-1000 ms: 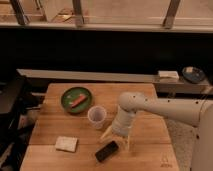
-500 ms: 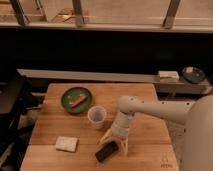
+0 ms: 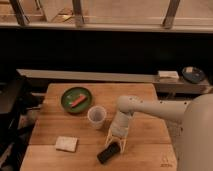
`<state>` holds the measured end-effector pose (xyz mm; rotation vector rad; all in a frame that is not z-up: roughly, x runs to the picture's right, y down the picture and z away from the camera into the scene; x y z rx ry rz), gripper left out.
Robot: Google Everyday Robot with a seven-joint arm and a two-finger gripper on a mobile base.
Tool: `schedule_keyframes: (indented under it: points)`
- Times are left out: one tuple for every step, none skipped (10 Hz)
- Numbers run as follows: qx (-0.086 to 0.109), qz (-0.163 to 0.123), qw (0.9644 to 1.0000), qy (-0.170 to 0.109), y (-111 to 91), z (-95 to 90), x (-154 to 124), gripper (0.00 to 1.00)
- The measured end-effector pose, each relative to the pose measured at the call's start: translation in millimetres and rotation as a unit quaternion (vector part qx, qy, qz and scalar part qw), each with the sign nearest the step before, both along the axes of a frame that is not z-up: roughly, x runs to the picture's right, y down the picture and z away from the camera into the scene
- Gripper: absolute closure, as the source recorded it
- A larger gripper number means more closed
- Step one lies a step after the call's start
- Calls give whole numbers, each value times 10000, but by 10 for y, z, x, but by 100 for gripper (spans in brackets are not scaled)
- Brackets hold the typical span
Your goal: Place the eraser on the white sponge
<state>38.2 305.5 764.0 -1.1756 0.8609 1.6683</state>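
Since the earlier frame, the gripper has descended slightly toward the eraser. The eraser has shifted slightly; the white sponge and the clear cup have not moved.

Camera view: the gripper points down at the eraser's upper right end, near the front edge of the wooden table. We cannot tell whether it is spread or pinching the eraser. The eraser lies flat and diagonal on the table. The white sponge lies flat to its left, well apart from it. The clear cup stands upright between the gripper and a green plate, which holds an orange-red item. The white arm reaches in from the right.
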Motion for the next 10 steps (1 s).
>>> schedule_keyframes:
  points:
    - [75, 27, 10000, -24, -46, 1, -18, 88]
    - [153, 27, 9999, -64, -113, -24, -33, 95]
    - [274, 35, 9996, -106, -207, -63, -33, 100]
    - [449, 33, 9988, -202, -337, -123, -71, 100]
    - [580, 19, 9979, -290, -434, -176, -114, 100]
    - [770, -12, 9960, -464, -570, -266, -211, 100]
    - [919, -29, 9937, -638, -676, -353, -311, 100]
    - [1059, -61, 9906, -864, -778, -461, -445, 100]
    - [1185, -95, 9869, -1094, -866, -563, -592, 100]
    - [1320, -151, 9813, -1395, -943, -686, -777, 100]
